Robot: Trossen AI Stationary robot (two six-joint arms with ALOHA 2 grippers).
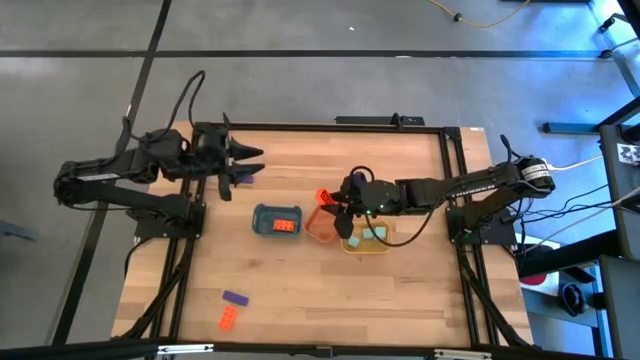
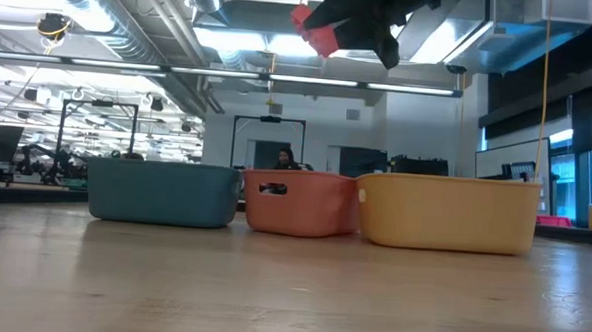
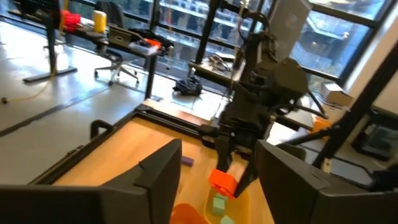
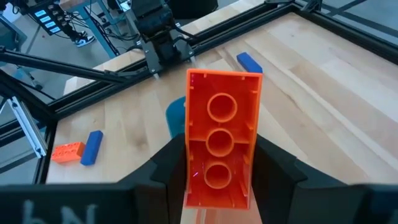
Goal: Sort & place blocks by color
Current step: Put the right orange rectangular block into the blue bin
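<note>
1. Overhead, the left gripper (image 1: 250, 160) is hovering near the table's (image 1: 400, 300) far-left side, its fingers standing apart with nothing between them; a purple block (image 1: 243, 178) is lying on the wood just beside it.
2. Near the front-left edge, a second purple block (image 1: 235, 298) and an orange-red block (image 1: 229, 319) are lying close together, well apart from the trays.
3. At centre, the blue tray (image 1: 262, 214) is holding an orange-red brick (image 1: 285, 225).
4. Beside it, the orange tray (image 1: 322, 229) is sitting under the right gripper (image 1: 337, 208), which is clamping a raised orange-red block (image 4: 219, 146) above the tray's far edge, the block's hollow underside facing the wrist camera.
5. Furthest right, the yellow tray (image 1: 372, 248), touching the orange one, is holding mint green blocks (image 1: 374, 235).
</note>
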